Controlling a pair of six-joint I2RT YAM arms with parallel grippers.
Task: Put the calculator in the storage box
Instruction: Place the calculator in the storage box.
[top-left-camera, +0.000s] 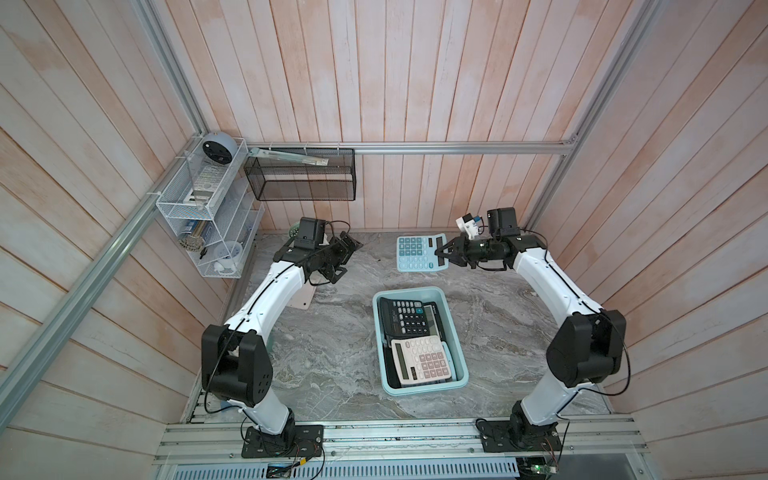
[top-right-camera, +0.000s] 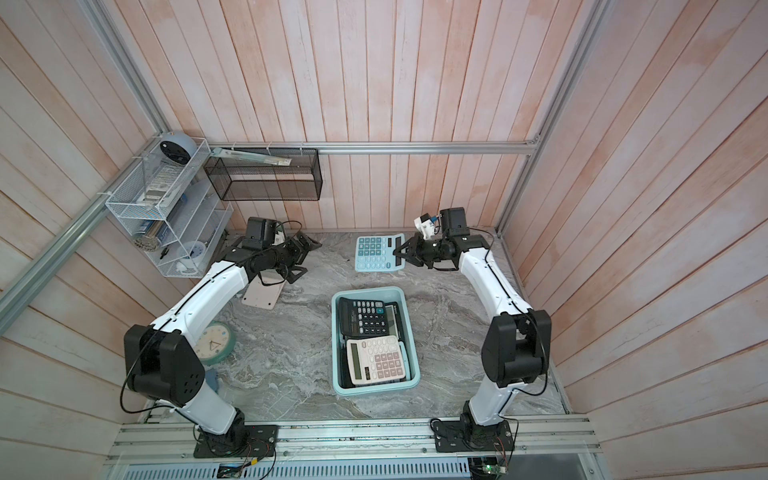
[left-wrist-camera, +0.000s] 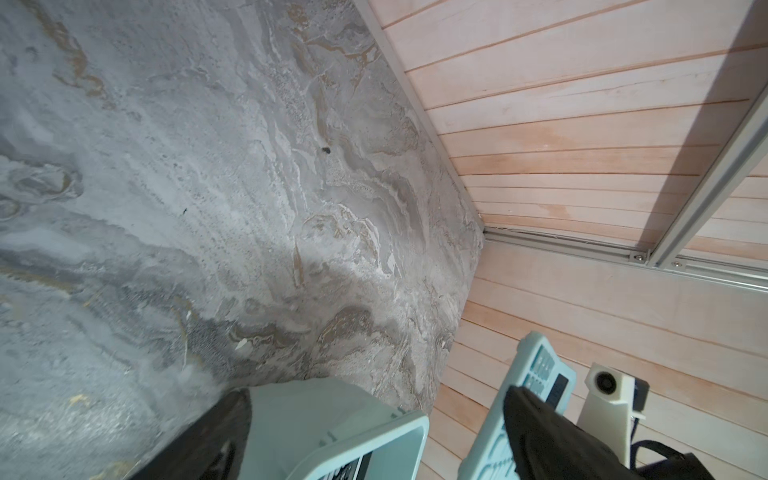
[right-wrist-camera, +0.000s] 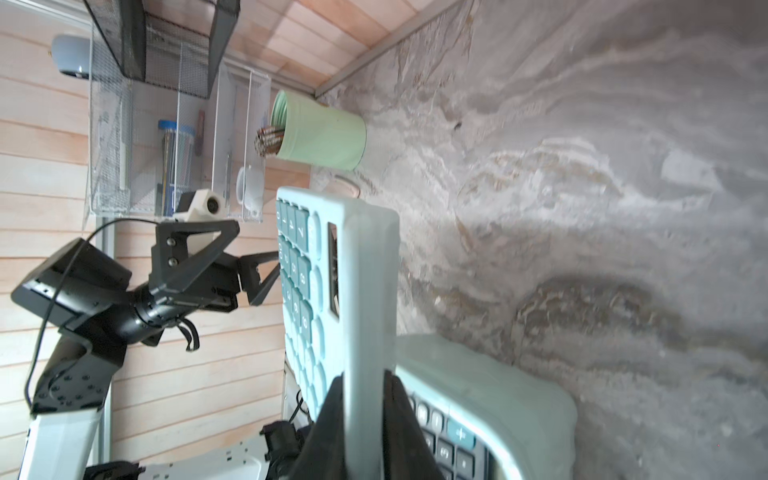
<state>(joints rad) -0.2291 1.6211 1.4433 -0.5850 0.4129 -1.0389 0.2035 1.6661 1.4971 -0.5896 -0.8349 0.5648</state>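
Left arm (top-left-camera: 266, 299) covers most of a pink flat slab (top-left-camera: 302, 297). Left pincer (top-left-camera: 345, 258): jaws spread, empty. Storage box (top-left-camera: 424, 390), at the middle of the surface (top-left-camera: 332, 353), holds a black calculator (top-left-camera: 405, 318) and a beige calculator (top-left-camera: 422, 359). Beyond it, right pincer (top-left-camera: 441, 253) clamps the blue calculator (top-left-camera: 415, 253) by one edge.

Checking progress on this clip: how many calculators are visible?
3. A blue calculator in the right claw; a black calculator and a white calculator in the storage box. More may lie hidden beneath them.
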